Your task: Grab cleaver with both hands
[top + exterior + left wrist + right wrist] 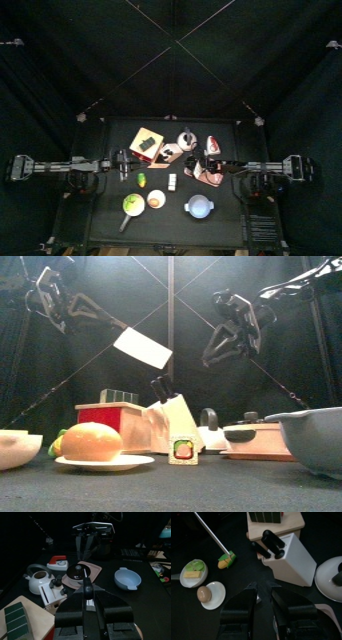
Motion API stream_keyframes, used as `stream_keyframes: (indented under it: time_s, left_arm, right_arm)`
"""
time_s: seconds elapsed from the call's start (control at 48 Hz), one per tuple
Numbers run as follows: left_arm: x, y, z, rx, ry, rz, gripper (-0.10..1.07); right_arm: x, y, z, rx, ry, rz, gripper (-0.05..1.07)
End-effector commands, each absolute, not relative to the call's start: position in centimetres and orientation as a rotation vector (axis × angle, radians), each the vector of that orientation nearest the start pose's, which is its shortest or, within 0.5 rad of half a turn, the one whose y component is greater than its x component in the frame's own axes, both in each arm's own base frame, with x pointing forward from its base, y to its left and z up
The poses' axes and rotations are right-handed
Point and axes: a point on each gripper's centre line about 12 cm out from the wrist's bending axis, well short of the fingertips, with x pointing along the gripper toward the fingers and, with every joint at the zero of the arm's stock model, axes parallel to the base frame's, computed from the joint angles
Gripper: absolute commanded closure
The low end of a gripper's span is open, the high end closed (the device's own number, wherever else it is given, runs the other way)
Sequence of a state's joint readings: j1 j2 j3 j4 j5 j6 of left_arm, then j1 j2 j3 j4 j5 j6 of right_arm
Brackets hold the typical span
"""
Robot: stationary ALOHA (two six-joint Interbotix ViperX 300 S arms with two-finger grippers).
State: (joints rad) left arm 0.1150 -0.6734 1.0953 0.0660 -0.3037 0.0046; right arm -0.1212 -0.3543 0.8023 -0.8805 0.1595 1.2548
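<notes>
The cleaver [143, 347] hangs in the air above the table's middle, its pale blade tilted. In the left wrist view its black handle [85, 592] rises from between my left gripper [85, 605], which is shut on it, and the blade [96, 572] shows beyond the handle's round end. My left arm [51, 296] reaches in from the upper left. To the right of the blade and apart from it, my right gripper [218, 349] hangs open. The right wrist view shows that gripper [264, 588] with nothing between its jaws, looking down on the knife block [291, 559].
On the table stand a red toaster [114, 416], the white knife block [168, 421], a plate with an egg [94, 444], a kettle [39, 579], a blue bowl [127, 578] and a white frying pan [194, 566]. Black curtains close in all sides.
</notes>
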Motion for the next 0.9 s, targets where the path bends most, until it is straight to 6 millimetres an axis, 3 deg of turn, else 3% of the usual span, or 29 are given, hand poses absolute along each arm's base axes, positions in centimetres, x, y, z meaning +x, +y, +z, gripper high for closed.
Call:
stream_keyframes:
  time_s: [0.0,0.271,0.667,0.875]
  left_arm:
    - [25.6,2.5,26.3,0.084,0.107,0.075,0.55]
    - [27.2,2.3,24.4,0.108,0.111,0.047,0.55]
    - [28.5,2.3,24.2,0.134,0.037,0.025,0.55]
    - [29.1,2.3,24.0,0.132,0.029,0.022,0.55]
  right_arm:
    - [31.6,-4.9,24.5,0.375,0.477,-0.324,0.39]
    - [31.0,-2.5,24.7,0.410,0.480,-0.261,0.39]
    - [30.8,-1.9,24.4,0.558,0.491,-0.281,0.39]
    - [30.8,-1.6,24.7,0.531,0.489,-0.266,0.38]
